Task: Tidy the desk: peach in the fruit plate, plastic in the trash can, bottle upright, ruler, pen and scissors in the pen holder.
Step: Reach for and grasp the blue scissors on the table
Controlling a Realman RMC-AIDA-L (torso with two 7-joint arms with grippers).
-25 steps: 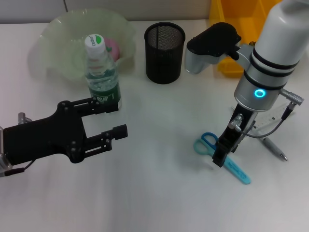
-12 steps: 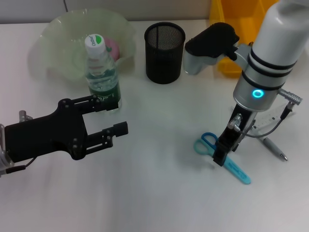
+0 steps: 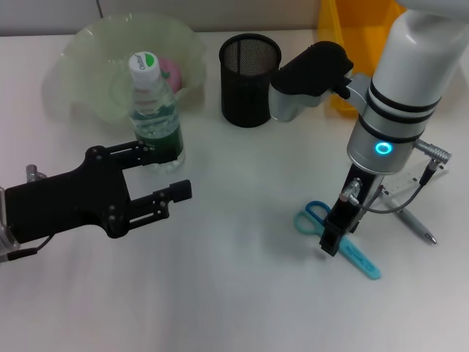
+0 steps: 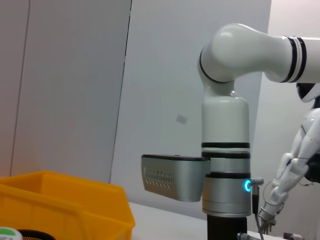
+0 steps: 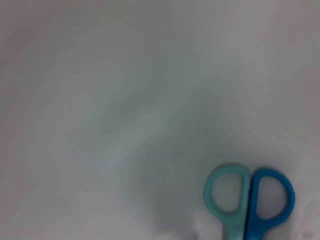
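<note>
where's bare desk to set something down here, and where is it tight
Bare desk: the wide middle and near strip between the left gripper and the scissors. A narrower gap lies between the bottle and the pen holder. Crowded: the right side, where the right gripper sits over the scissors beside the pen.

Plastic, mesh and a matt table

Smooth white table (image 3: pixel 242 293); black wire-mesh pen holder (image 3: pixel 250 70); clear plastic bottle (image 3: pixel 154 114); translucent bowl (image 3: pixel 88 66); glossy plastic-handled scissors (image 3: pixel 337 238).
</note>
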